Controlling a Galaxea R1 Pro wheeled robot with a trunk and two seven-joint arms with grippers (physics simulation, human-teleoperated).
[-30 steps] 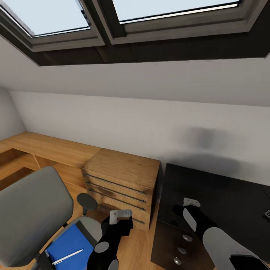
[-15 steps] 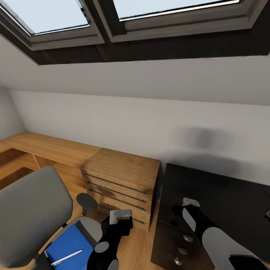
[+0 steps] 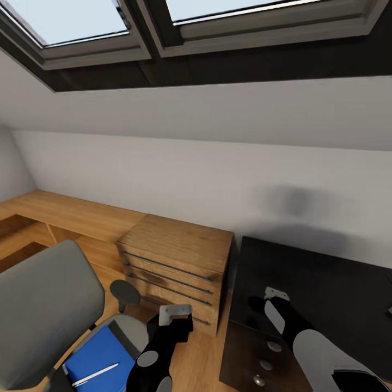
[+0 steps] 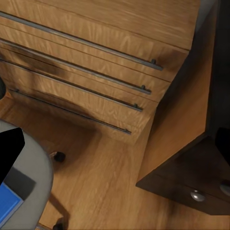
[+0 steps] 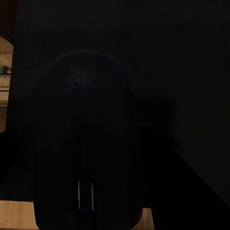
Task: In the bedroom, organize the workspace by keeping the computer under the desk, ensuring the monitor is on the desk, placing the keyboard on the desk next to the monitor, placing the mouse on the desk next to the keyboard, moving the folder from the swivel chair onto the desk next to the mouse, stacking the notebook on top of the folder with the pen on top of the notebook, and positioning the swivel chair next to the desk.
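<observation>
The grey swivel chair (image 3: 49, 305) stands at the lower left. On its seat lies a blue notebook (image 3: 100, 354) with a darker flat edge, seemingly the folder (image 3: 124, 333), showing beneath it. The white pen (image 3: 95, 374) rests on the blue cover. My left gripper (image 3: 175, 322) hangs open over the floor between the chair and the chest. My right gripper (image 3: 261, 305) hovers at the near left corner of the black desk (image 3: 326, 283), shut on the black mouse (image 5: 86, 143), seen close up in the right wrist view. Monitor, keyboard and computer are out of view.
A light-wood chest (image 3: 174, 261) with long bar handles stands between the chair and the desk. The desk's black drawer unit (image 3: 256, 354) with silver knobs is below my right arm. A low wooden ledge (image 3: 71, 215) runs along the sloped wall under skylights.
The whole picture has shifted slightly, so the camera moved. Both arms hold nearly the same pose, with the mouse still in the right gripper.
</observation>
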